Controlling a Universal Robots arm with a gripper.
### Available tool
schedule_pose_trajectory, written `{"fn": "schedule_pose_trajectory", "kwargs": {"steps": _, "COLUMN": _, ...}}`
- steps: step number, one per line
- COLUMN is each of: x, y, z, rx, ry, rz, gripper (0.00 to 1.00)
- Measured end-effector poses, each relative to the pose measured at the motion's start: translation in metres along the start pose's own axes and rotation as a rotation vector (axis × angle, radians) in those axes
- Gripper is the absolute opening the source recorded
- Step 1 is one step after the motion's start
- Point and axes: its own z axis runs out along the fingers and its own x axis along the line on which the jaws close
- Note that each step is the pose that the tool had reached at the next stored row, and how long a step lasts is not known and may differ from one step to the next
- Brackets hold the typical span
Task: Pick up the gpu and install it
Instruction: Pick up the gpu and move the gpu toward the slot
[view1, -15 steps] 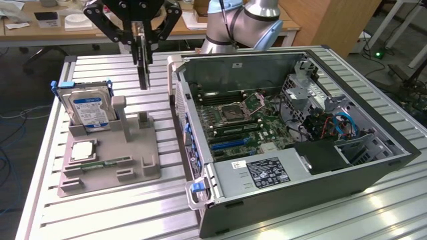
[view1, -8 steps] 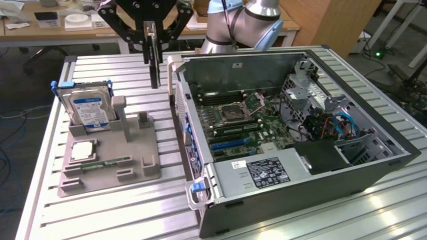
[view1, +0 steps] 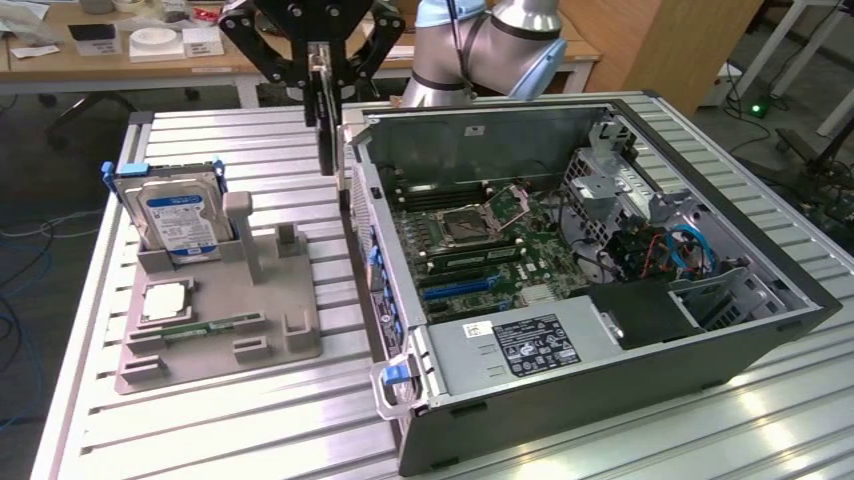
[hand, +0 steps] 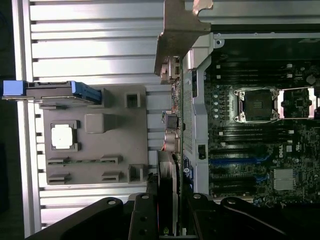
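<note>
Gripper (view1: 322, 88) jaws are closed from both sides on the gpu (view1: 327, 150), pinching its upper part so that the thin dark card hangs upright and edge-on below the black linkage fingers. In the exterior view the card sits in the air by the far corner of the computer case (view1: 601, 420), on the exterior view's left of its wall and well clear of the grey fixture (view1: 267, 320); the grey arm (view1: 494, 40) rises behind it. Looking down along the card, the wrist view gives what that angle hides: the silvery end bracket (hand: 177, 45) at the card's far end, and the card's edge running just beside the outer face of the case wall, between that wall and the fixture, outside the case. On the fixture, the exterior view shows the hard drive (view1: 180, 215) face-on, standing upright in its slot with its blue label, whereas the wrist view meets it edge-on, with blue rails at its ends. A square processor (view1: 163, 300) lies flat in its pocket, with a narrow memory stick (view1: 203, 328) just beside it. Inside the open case the motherboard (view1: 487, 255) lies exposed, with an open processor socket (view1: 470, 225) and blue slots (view1: 461, 290); the exterior view also takes in the power supply (view1: 534, 345) and blue cables (view1: 697, 250). All stands on a slatted metal table (view1: 214, 430).
</note>
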Motion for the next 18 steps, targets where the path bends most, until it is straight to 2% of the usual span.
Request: {"fn": "schedule_pose_trajectory", "kwargs": {"steps": 18, "x": -0.029, "y": 0.0016, "z": 0.0005, "rx": 0.0001, "ry": 0.0, "rz": 0.0, "gripper": 0.27}}
